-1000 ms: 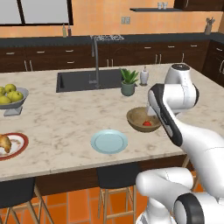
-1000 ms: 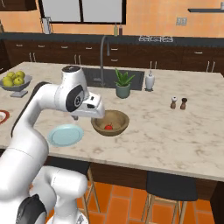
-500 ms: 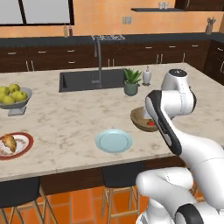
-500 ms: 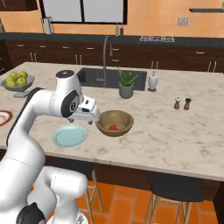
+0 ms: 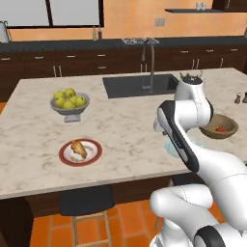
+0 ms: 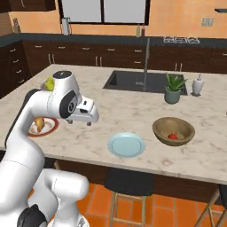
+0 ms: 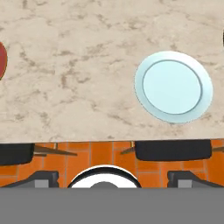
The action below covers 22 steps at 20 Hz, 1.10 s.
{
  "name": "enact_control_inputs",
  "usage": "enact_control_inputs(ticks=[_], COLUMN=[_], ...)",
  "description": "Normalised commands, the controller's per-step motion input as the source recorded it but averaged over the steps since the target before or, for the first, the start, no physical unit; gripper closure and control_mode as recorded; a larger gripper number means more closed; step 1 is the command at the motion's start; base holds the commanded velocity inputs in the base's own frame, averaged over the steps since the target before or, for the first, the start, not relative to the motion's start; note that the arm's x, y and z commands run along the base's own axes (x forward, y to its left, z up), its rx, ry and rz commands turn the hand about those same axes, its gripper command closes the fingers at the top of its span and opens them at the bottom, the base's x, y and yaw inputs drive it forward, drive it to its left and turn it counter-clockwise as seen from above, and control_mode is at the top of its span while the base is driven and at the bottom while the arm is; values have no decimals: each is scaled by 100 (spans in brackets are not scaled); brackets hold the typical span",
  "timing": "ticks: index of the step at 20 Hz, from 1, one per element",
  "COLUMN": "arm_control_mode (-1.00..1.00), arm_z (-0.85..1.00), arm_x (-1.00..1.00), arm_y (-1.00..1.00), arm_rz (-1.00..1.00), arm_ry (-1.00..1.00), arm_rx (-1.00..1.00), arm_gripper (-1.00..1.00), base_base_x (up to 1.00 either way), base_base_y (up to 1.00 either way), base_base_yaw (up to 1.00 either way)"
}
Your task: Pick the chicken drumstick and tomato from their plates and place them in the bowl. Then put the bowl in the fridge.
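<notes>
Near the surface's front edge, the chicken drumstick (image 5: 78,148) awaits pickup; tomato (image 6: 173,136) sits in the bowl (image 6: 174,131). Whether the jaws are apart, I cannot tell.

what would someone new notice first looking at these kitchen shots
Probably the big white arm, its gripper hanging over the marble island counter. Next, the tomato sitting in the wooden bowl, right of the bare pale blue plate. The chicken drumstick lies on the red-rimmed plate further left, near a grey bowl of apples.
</notes>
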Motion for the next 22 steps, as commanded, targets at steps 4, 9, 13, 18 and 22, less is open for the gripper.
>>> enact_control_inputs(ticks=[4, 9, 13, 18, 22], arm_control_mode=[100, 100, 100, 100, 100], arm_z=[0, 0, 0, 0, 0], arm_x=[0, 0, 0, 0, 0], arm_y=[0, 0, 0, 0, 0], arm_rz=[0, 0, 0, 0, 0], arm_ry=[0, 0, 0, 0, 0], arm_rx=[0, 0, 0, 0, 0], arm_gripper=[-100, -100, -100, -100, -100], base_base_x=[0, 0, 24, 30, 50], base_base_y=[92, 62, 57, 61, 6], base_base_yaw=[0, 0, 0, 0, 0])
